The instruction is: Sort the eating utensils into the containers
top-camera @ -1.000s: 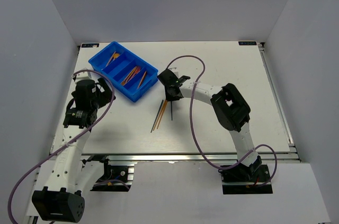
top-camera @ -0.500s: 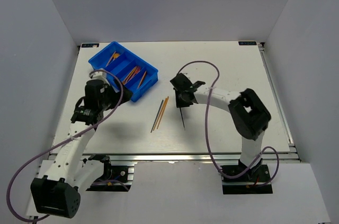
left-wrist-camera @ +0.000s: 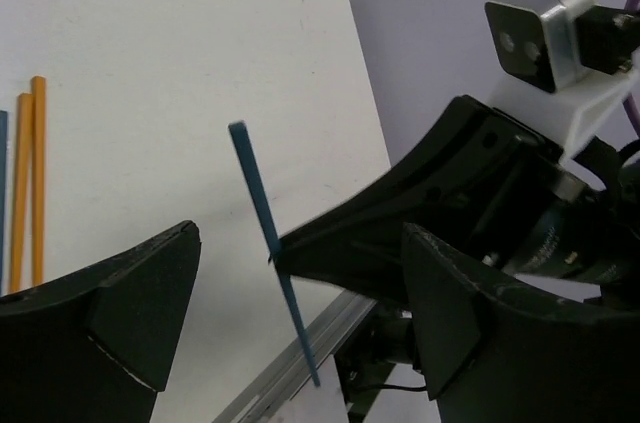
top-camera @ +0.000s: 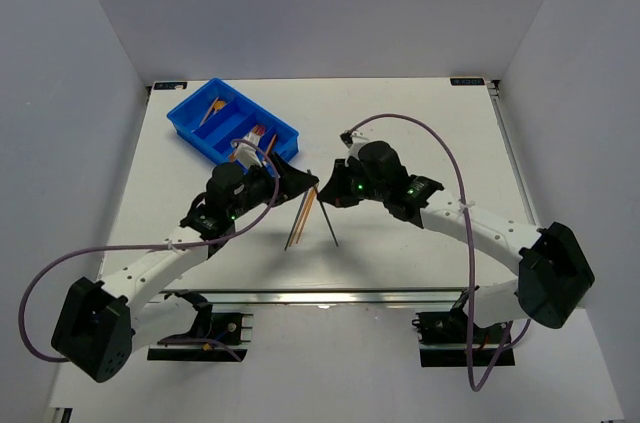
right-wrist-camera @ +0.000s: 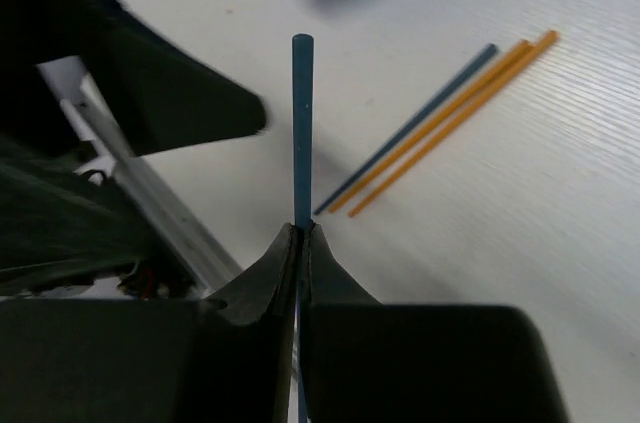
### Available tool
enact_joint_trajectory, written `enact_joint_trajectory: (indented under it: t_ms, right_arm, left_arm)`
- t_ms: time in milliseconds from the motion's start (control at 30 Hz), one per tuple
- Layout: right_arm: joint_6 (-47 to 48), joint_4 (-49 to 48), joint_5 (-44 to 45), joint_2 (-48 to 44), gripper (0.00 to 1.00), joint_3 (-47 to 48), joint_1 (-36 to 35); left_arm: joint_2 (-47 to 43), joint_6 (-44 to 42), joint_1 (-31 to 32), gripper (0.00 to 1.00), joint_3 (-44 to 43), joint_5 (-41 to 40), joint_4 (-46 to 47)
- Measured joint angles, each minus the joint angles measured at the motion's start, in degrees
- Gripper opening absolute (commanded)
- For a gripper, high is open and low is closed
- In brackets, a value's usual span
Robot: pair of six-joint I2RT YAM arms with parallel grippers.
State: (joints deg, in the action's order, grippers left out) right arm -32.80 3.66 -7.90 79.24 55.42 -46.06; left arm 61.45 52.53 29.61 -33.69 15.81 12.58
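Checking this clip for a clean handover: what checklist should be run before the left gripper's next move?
1. Right gripper shut on the stick: ok.
2. Left gripper open: ok.
3. Stick between the left fingers: not yet.
4. Stick's lower tip off the table: cannot tell.
5. Three loose sticks lie on the table, ungripped: ok.
6. Tray has room: ok.

We see a left arm point(top-camera: 150, 268) and a right arm point(top-camera: 485, 228) of white links and black joint housings, each trailing a looping purple cable point(top-camera: 120, 247), with small green lights point(top-camera: 357, 186) and matte black wedge-shaped fingers point(left-wrist-camera: 120, 313).
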Motion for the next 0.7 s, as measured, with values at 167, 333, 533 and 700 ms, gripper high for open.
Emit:
enact_joint_trajectory:
  t_ms: [167, 333, 533, 700]
  right_arm:
    - [-0.4, -3.2, -2.9, -0.8, 0.0, 0.1, -2.6]
    - [-0.5, -4.7, -3.3, -1.0, 0.0, 0.3, -3.9]
    - [-1.0, -5.1, -2.1, -1.0, 0.7, 0.4, -3.9]
    - [-0.4, 0.2, 5.7, -4.7, 0.89, 0.4, -3.5]
  left_arm:
    - [3.4, 1.6, 2.2, 0.73, -0.3, -1.3, 3.4]
    - [4.9, 2.8, 2.9, 0.25, -0.3, -2.2, 4.3]
    - [6.5, 0.5, 3.0, 0.0, -3.3, -2.8, 1.7]
    - [13.3, -15.9, 2.4, 0.0, -21.9, -14.4, -16.6]
